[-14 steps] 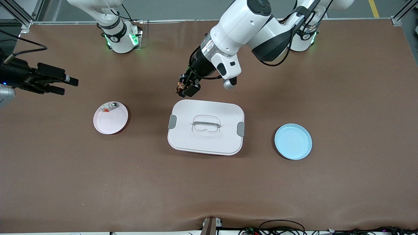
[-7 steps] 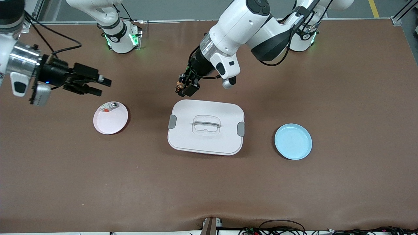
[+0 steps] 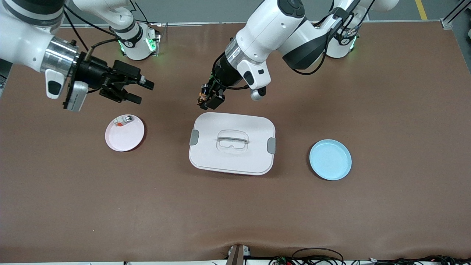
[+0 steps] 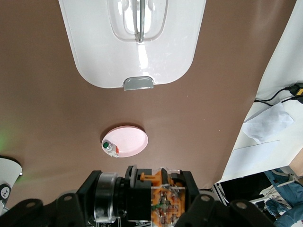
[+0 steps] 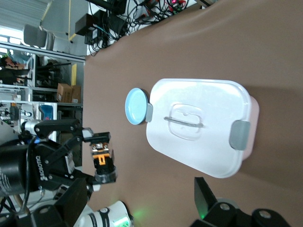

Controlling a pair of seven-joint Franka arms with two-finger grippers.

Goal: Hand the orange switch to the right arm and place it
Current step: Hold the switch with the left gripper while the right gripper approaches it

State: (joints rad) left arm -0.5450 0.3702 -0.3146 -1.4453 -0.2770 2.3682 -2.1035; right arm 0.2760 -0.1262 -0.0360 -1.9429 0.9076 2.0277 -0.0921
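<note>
Gripping the blocky orange switch [image 3: 202, 98], left tool [image 3: 206, 101] (right tool [image 3: 141, 91] splayed).

Orange switch [image 4: 158, 198] in left claw [image 4: 156, 201]

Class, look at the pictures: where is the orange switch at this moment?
The orange switch is off the table, clamped in the left gripper, which hangs over bare table beside the white lidded box, on the side nearest the robots' bases.

Robotics lab: brown-matted test table [image 3: 386, 110], aluminium framing [image 3: 25, 22], tangled cables [image 5: 142, 9], cluttered shelves [image 5: 28, 61] alongside.
</note>
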